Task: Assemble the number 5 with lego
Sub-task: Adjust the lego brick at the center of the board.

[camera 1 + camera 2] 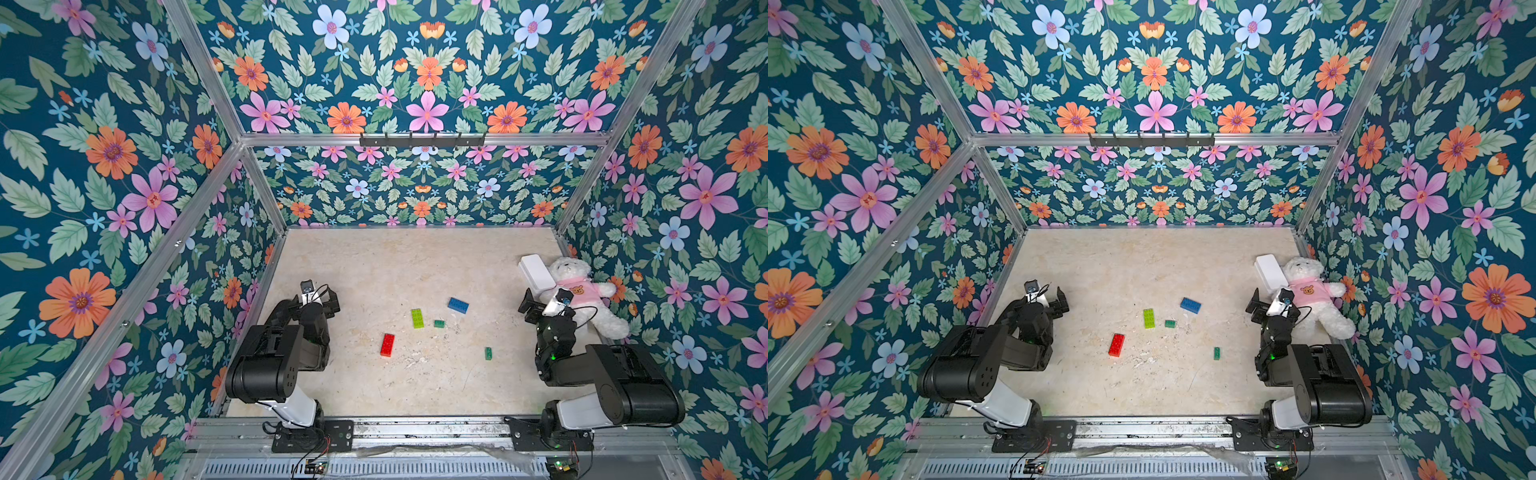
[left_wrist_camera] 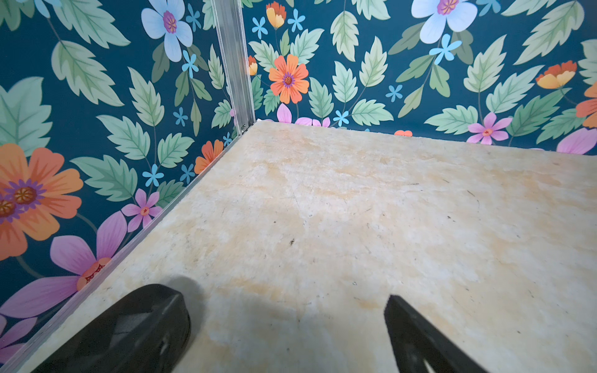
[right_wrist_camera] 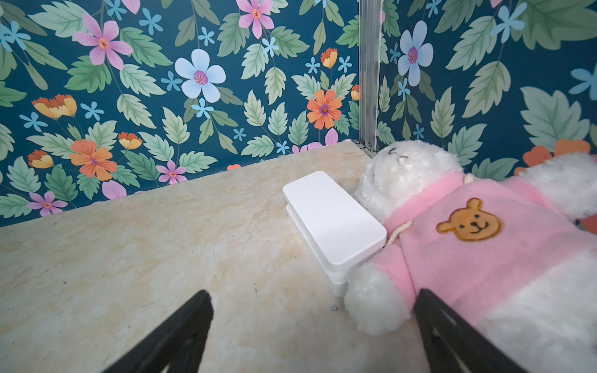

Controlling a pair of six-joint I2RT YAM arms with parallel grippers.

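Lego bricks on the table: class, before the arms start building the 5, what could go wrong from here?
The small dark-green brick lies close beside the lime brick; wide fingers may knock one while gripping the other.
The open right gripper sits right beside the teddy; swinging out might snag its fur.
Neither wrist view shows any brick, so first approaches could be misaligned.

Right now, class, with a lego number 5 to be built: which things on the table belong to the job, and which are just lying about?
For the job: red brick, lime-green brick, blue brick, dark-green brick beside the lime-green one, second dark-green brick off alone.
Lying about: white teddy, white box.
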